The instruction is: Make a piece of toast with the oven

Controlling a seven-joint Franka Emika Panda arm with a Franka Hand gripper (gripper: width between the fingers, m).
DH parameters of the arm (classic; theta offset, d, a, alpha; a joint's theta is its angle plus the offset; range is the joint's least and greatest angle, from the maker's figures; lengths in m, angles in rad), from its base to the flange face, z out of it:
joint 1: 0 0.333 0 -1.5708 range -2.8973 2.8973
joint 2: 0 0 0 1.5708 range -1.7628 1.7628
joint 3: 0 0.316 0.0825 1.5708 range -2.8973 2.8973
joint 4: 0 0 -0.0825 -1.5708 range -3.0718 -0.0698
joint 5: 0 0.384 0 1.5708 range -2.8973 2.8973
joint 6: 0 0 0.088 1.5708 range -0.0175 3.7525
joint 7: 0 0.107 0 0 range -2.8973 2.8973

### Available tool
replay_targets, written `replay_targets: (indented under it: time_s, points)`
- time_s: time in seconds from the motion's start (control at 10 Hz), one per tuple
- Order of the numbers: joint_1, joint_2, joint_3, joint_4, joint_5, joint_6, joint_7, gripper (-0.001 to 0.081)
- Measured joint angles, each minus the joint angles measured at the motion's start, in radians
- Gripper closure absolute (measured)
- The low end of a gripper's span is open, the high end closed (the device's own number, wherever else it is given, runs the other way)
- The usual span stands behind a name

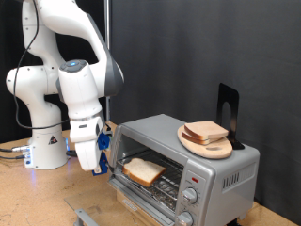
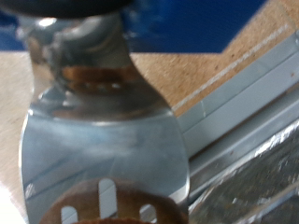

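Note:
The silver oven (image 1: 212,169) stands at the exterior view's right with its front door (image 1: 129,188) folded down. A pale slice of toast (image 1: 144,170) with a brown crust lies on the wire rack just inside the opening. My gripper (image 1: 96,160) hangs to the left of the open door, a short way from the slice. It is holding a black-handled metal spatula (image 1: 103,143). In the wrist view the slotted shiny spatula blade (image 2: 103,140) fills the frame, with the black handle (image 2: 187,23) behind it and the oven door's metal edge (image 2: 248,112) beside it.
A round wooden board (image 1: 209,143) with more bread slices (image 1: 205,131) sits on the oven's roof, and a black stand (image 1: 228,108) rises behind it. The arm's white base (image 1: 47,141) is at the left on the wooden table (image 1: 38,198). A dark curtain hangs behind.

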Motion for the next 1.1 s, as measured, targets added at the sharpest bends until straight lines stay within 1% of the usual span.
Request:
replay_targets:
  time_s: [0.2,0.4,0.5,0.8,1.1]
  points:
    - [0.000,-0.004,0.006,0.022,-0.010,-0.009,0.032,0.0420]
    - [0.000,-0.003,0.027,0.045,-0.080,-0.037,0.138,0.0420]
    - [0.001,-0.003,0.039,0.050,-0.100,-0.048,0.173,0.0420]
    - [-0.002,0.000,0.042,0.050,-0.140,-0.077,0.184,0.0420]
    - [-0.026,0.003,0.033,0.028,-0.176,-0.101,0.176,0.0420]
